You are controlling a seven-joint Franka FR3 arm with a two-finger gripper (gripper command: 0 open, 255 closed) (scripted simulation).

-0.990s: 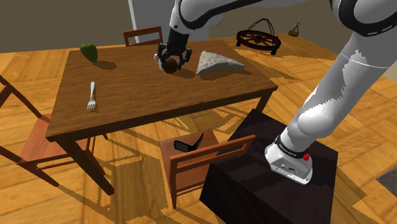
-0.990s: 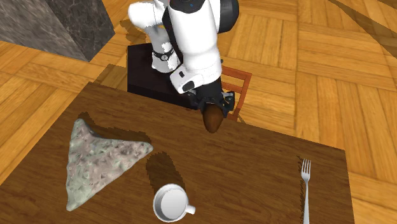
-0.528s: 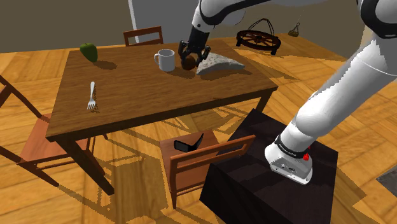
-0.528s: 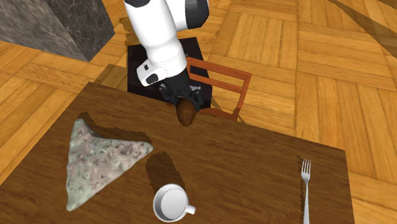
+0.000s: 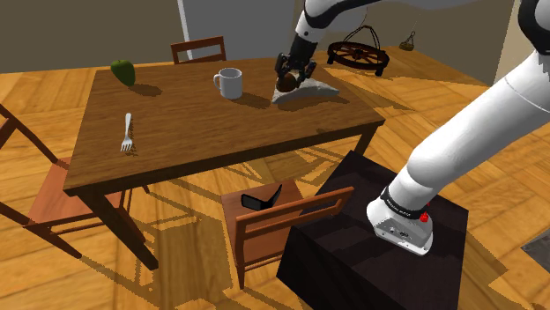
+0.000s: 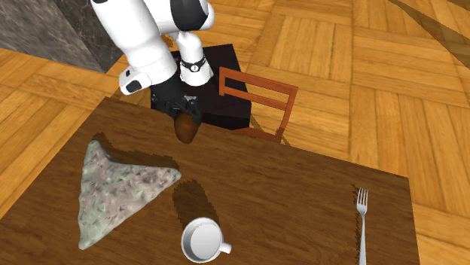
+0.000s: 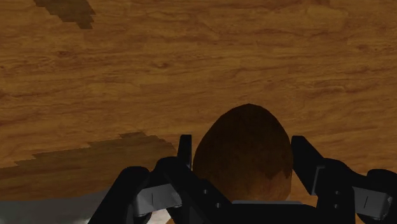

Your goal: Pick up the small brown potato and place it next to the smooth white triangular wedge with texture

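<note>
Stand: closest to the shoulder camera, the black box stand sits on the wood floor. The white arm climbs off it and reaches out over the table.
Near chair: the near chair sits between stand and table, with black sunglasses lying on its seat.
Table: a brown wooden table, and all the action is on or over it.
Fork: a silver fork lies flat toward the shoulder view's left, well apart from the gripper.
Mug: a white mug stands upright, between the fork and the wedge in the shoulder view.
Gripper: here it is. The black gripper points down at the table, its fingers drawn in on both sides of the load, only as far apart as the potato is wide.
Potato: the brown potato is clasped between them and held above the wood, with bare table top beyond it in the wrist view. In the shoulder view it overlaps the wedge's mug-side edge. In the second exterior view it hangs by the table edge nearest the stand, apart from the wedge's corner.
Wedge: a mottled grey-white triangular wedge lies flat on the table, its surface rough.
Pepper: a green pepper sits at the far corner, well away.
Far chair: the far chair stands behind the table's far side.
Rack: farther off, a dark wheel-shaped rack rests on the floor.
</note>
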